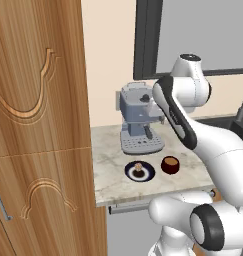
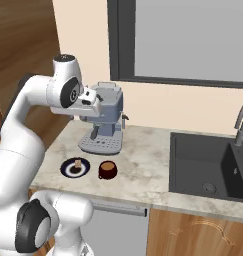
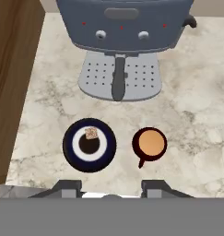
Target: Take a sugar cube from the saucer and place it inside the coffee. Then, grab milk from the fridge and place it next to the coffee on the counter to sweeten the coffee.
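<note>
Sugar cube (image 3: pixel 91 133) on saucer (image 3: pixel 74 154), gripper (image 3: pixel 112 186) high above, fingers apart, holding nothing.
Saucer sits near the counter (image 3: pixel 196 101) front edge, coffee (image 3: pixel 150 142) just beside it, apart; cube too small for a long axis, cup handle points toward the front edge. Arm bent, hand aimed down at both.

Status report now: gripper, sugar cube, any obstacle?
Two-finger gripper open, empty, high above beige marble counter. Tiny tan sugar cube on navy-rimmed round saucer, beside dark red-brown coffee cup. Nothing blocks the cube.
</note>
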Robot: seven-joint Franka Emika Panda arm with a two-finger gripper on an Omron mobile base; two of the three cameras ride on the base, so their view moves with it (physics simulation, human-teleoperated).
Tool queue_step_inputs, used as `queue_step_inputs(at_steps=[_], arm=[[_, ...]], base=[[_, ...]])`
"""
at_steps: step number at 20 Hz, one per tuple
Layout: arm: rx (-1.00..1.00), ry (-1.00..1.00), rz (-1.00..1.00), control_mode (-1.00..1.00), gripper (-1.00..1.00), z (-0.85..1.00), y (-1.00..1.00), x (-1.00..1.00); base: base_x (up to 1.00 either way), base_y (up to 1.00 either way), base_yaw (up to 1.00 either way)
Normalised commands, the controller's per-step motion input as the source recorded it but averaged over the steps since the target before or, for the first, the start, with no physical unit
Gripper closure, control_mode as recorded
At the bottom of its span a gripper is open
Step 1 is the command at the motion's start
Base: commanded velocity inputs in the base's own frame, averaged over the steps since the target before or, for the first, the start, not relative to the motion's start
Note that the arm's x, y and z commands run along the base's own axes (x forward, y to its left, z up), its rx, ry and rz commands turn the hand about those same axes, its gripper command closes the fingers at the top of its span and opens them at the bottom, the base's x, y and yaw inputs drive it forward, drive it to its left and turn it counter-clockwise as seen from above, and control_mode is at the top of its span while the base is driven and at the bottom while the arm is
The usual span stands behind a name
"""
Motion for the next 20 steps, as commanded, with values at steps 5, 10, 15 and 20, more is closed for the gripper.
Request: queue_step_inputs(at_steps=[5,10,15,20], arm=[[0.00,0.05,-0.11,-1.00,-1.00,-0.27,0.09,-0.34],[-0.19,0.32,0.00,-1.00,-1.00,-0.79,0.07,0.00],[0.00,0.25,0.03,-1.00,-1.00,-0.95,0.11,0.03],[0.02,0.07,0.15,-1.00,-1.00,-0.61,0.21,0.15]], base=[[0.00,0.00,0.00],[0.00,0.00,0.00],[0.00,0.00,0.00],[0.00,0.00,0.00]])
